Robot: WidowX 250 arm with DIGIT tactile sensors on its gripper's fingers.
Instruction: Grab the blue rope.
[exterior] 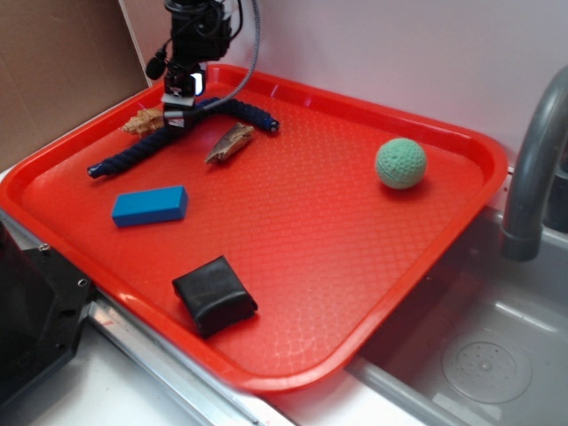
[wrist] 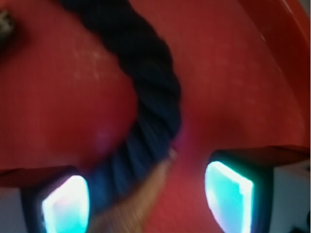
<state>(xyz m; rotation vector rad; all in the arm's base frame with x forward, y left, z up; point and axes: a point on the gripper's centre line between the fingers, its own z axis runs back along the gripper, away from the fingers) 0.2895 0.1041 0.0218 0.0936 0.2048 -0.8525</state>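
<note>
My arm hangs straight down at the far left, wrist vertical. My gripper (exterior: 180, 114) is low, fingers (wrist: 65, 206) spread apart, one at each side of the wrist view.

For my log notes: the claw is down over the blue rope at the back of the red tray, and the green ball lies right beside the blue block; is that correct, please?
Not quite: the green ball lies far from the blue block, alone near the right rim of the red tray, as the exterior view shows. The rest holds: the claw is down over the blue rope at the tray's back.
</note>
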